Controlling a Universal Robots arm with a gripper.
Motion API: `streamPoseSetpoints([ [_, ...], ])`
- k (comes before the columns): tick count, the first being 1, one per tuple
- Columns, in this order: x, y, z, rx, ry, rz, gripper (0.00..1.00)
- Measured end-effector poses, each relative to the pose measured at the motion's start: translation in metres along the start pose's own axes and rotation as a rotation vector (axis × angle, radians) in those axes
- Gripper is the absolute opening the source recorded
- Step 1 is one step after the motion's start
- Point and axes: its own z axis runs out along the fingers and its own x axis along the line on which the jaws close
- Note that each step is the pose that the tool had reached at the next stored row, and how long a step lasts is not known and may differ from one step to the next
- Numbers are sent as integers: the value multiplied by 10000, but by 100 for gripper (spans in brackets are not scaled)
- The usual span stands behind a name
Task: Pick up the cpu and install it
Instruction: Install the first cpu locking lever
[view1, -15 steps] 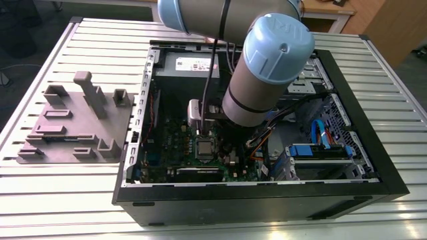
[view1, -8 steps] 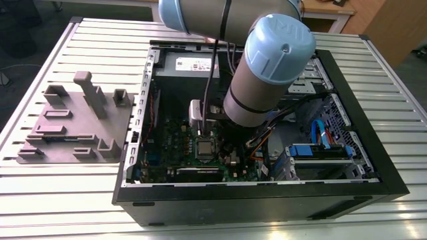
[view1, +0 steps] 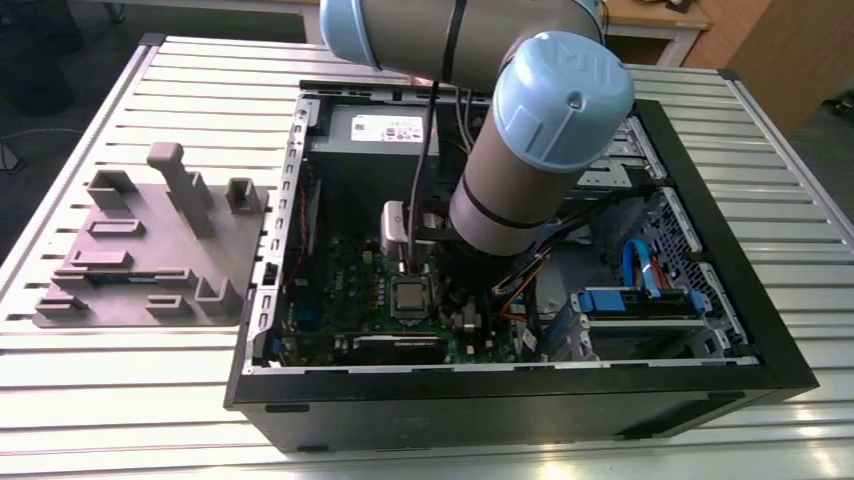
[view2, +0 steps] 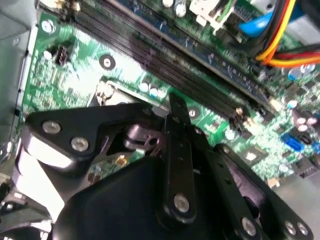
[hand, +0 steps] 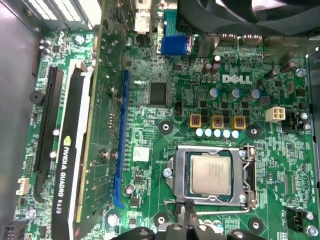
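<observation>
My black, bolted end effector (view2: 172, 107) hung low over the green, densely printed motherboard (hand: 165, 100) inside the open black steel computer case (view1: 507, 405), which lay on its side on the ribbed aluminium bench (view1: 134, 400). Whether its narrow fingers were parted or closed, I could not tell; they gripped nothing that could be seen. The small flat square cpu (hand: 210, 174), its brushed silver top framed by a darker rim, sat flat in the socket, inside the rectangular silver metal frame (hand: 247, 175). My fingertips (hand: 187, 212) stood just beside the socket's edge in the first wrist view. In the exterior view, the same chip (view1: 408, 296) showed as a pale square near the middle of the board, below my smooth grey-and-blue cylindrical arm (view1: 534, 150). A long black graphics card (hand: 70, 165) with a pale stripe stood on edge in its slot, well apart from the socket. Orange, yellow and red cables (view2: 285, 35) curved beside the dark memory slots (view2: 170, 60). To the exterior view's left of the case, a matt grey moulded fixture plate (view1: 147, 250) with upright blocks rested on the bench.
</observation>
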Motion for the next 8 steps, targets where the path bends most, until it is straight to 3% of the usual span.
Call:
streamPoseSetpoints([
  [5,0,-5,-4,0,-23,-8,11],
  [8,-3,2,-63,4,-97,-19,11],
])
